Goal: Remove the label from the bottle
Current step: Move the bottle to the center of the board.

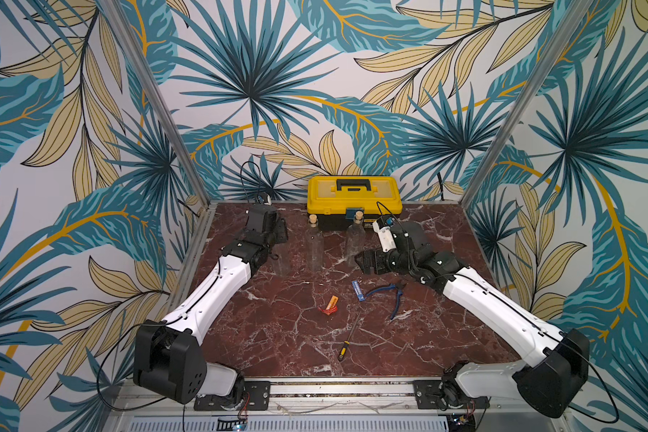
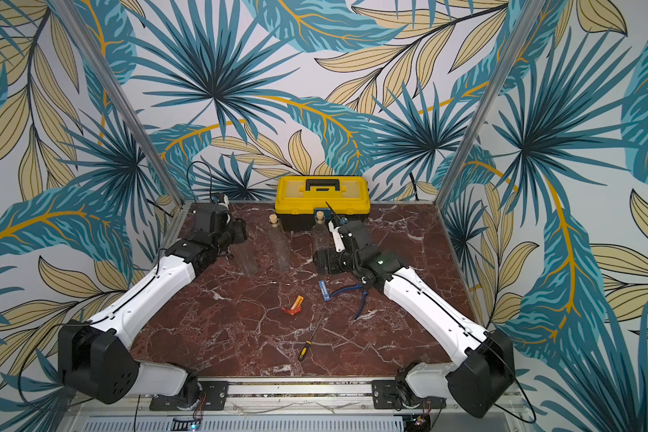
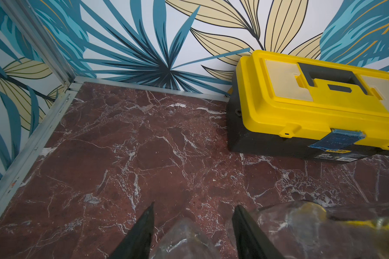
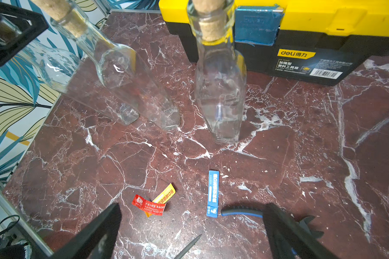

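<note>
Top views both give me three clear glass bottles standing in a row at centre frame, in front of the yellow toolbox (image 1: 354, 194) at the back wall. The left bottle (image 1: 280, 258) is left of centre, the middle bottle (image 1: 314, 245) is beside it, and the right bottle (image 1: 354, 239) is just before the toolbox.

My left gripper (image 1: 275, 233) sits at the left bottle's neck; in the left wrist view its fingers (image 3: 142, 231) stand part-way apart on either side of the glass, and I cannot tell whether they press on it. In the right wrist view my right gripper (image 4: 193, 208) is spread wide over the marble table (image 1: 277, 336) with nothing between its fingers.

A red and yellow label (image 1: 328, 305) lies loose just below centre frame; a blue label (image 1: 357, 291) lies to its upper right, just beside the blue-handled pliers (image 1: 390, 295); a screwdriver (image 1: 348, 336) lies lower down.
</note>
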Robot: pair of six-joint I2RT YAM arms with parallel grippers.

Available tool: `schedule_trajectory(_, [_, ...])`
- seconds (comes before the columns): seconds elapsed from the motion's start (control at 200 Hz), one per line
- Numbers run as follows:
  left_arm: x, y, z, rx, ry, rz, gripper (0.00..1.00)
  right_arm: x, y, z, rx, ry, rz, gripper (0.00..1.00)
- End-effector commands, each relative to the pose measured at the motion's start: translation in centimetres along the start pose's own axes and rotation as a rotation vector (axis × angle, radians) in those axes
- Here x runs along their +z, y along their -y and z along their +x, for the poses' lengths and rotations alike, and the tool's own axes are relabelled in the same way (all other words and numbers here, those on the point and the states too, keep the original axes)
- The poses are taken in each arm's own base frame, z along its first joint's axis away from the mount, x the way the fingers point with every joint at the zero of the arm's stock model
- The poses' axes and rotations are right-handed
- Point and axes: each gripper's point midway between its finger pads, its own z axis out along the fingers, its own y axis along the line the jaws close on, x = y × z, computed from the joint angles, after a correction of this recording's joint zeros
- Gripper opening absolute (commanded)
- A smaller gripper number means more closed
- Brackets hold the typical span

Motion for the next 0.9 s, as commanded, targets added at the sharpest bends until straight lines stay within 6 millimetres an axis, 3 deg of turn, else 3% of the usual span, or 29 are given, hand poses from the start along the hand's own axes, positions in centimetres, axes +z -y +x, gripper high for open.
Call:
schedule_trajectory(0.0, [0.2,0.0,-0.6,-0.007,0.019,0.005,0.5,0.0,0.2,-0.2,-0.006,-0.002,0.011,1.0])
schedule_trajectory(0.275, [0.7,0.0,-0.6,-0.006,0.012,0.002,0.31,0.1,0.2,-0.2,-0.007,0.0,0.01,1.0])
schedule_trajectory(0.546, [0.8,0.0,-0.6,0.0,0.011,0.001,0.19,0.2,0.2,-0.2,-0.006,-0.001,0.011,0.99])
schedule_trajectory(0.686, [0.8,0.3,-1.1,0.001,0.019,0.011,0.0,0.3,0.2,-0.2,-0.005,0.0,0.011,1.0])
schedule_trajectory(0.896, [0.6,1.4,-2.9,0.038,0.06,0.031,0.0,0.3,0.1,-0.5,-0.006,0.009,0.007,1.0])
